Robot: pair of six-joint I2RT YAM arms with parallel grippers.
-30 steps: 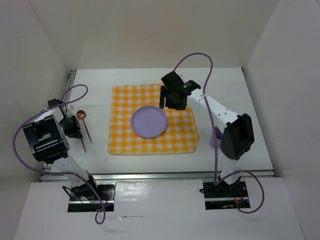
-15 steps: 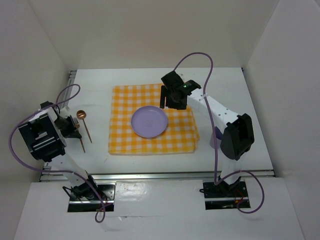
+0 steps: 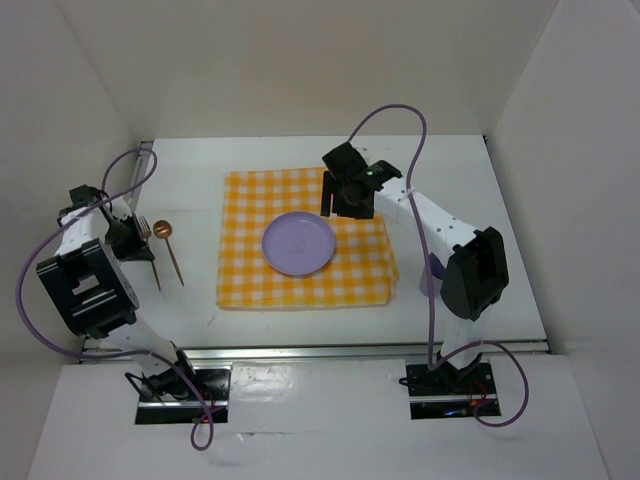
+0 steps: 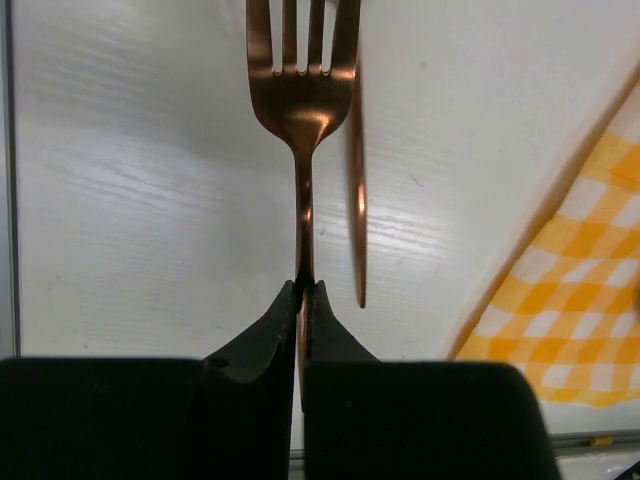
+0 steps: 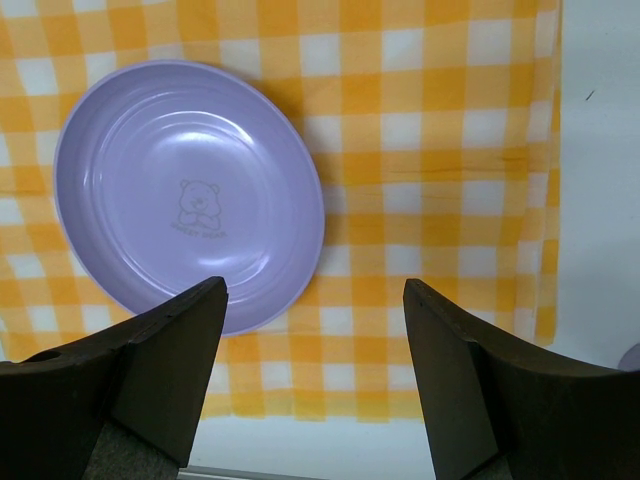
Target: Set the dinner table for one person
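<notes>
Underneath left pincer (image 4: 305,292) and its copper fork (image 4: 300,110), the dinner table (image 4: 130,200).

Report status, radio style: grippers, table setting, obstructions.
Left gripper shut on fork. Right gripper open over checked cloth. Purple plate on cloth; dinner table part set. Spoon lies close beside fork.

1. Robot lab test cell: plain white walls (image 3: 300,60) box in a large flat white rectangular tabletop (image 3: 460,170).
2. A silver metal rail (image 3: 330,351) runs along the tabletop's near edge.
3. Bolted at that edge: black-and-white left arm (image 3: 88,290) and right arm (image 3: 470,270), with a looped purple cable (image 3: 400,109) exposed.
4. Staged props: yellow-and-white checked cloth (image 3: 250,200) with a round lilac plate (image 3: 297,243) on it.
</notes>
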